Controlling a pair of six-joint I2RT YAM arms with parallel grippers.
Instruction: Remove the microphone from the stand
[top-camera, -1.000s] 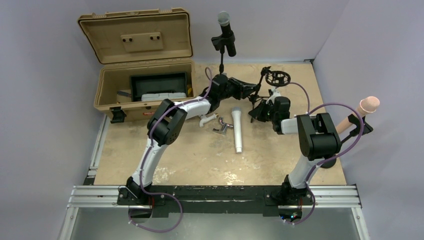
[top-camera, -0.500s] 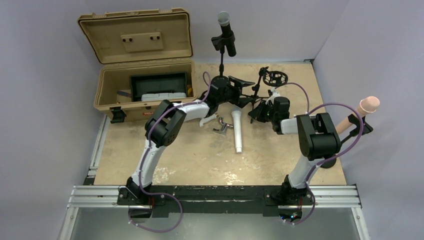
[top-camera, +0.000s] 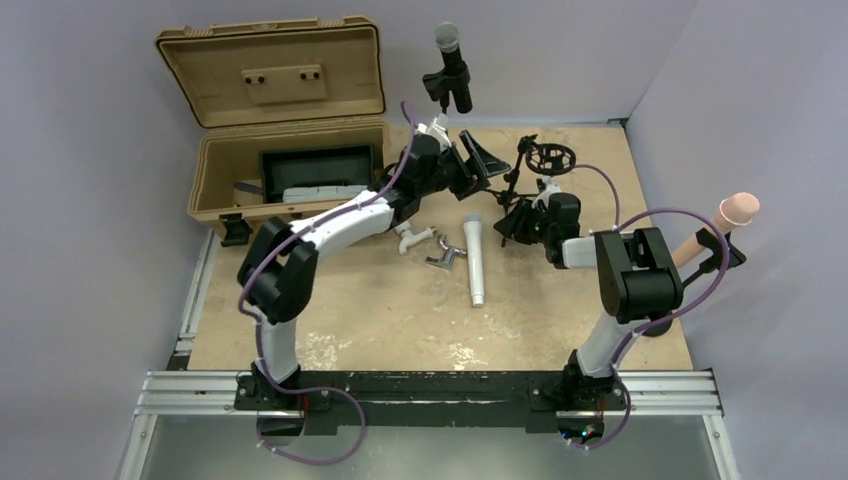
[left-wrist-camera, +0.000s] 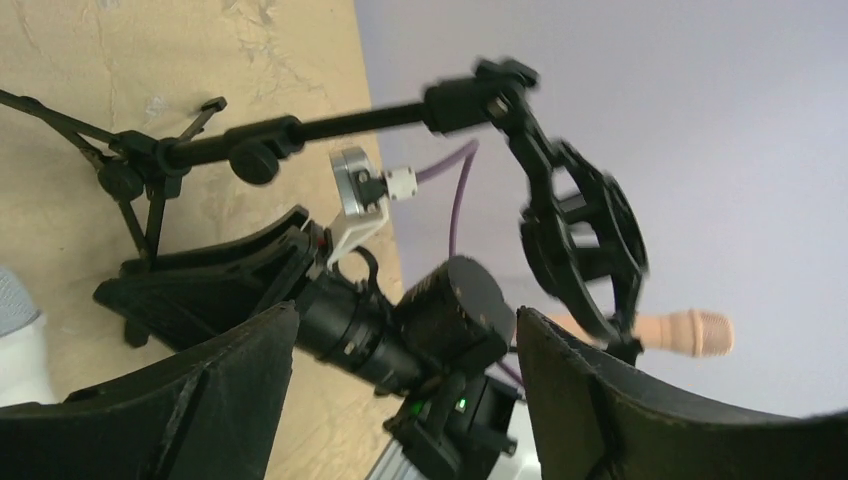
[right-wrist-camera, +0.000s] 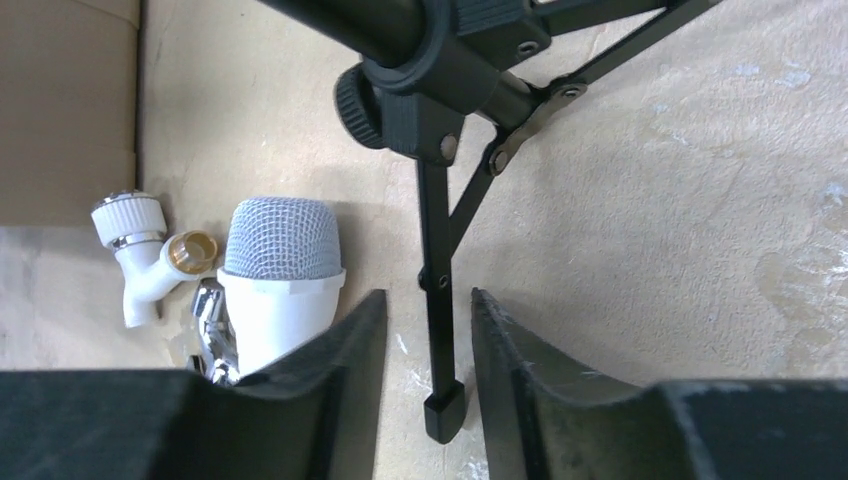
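Observation:
A white microphone (top-camera: 476, 255) with a grey mesh head (right-wrist-camera: 280, 238) lies flat on the table, apart from the small black tripod stand (top-camera: 535, 170). The stand's ring mount (left-wrist-camera: 585, 235) holds nothing. My left gripper (top-camera: 478, 165) hangs open above the table behind the microphone's head, with nothing between its fingers (left-wrist-camera: 405, 315). My right gripper (top-camera: 515, 222) sits low at the stand's foot. Its jaws (right-wrist-camera: 428, 300) stand slightly apart on either side of one tripod leg (right-wrist-camera: 437, 260), with a gap showing on each side.
An open tan case (top-camera: 290, 170) stands at the back left. A white plastic fitting (top-camera: 410, 240) and a metal part (top-camera: 445, 258) lie left of the white microphone. A black microphone on a tall stand (top-camera: 452, 70) rises at the back, and a pink-headed one (top-camera: 735, 210) at the right.
My left gripper opened, then lifted and swung back and left, away from the stand. My right gripper's jaws parted from the tripod leg. The white microphone has not moved.

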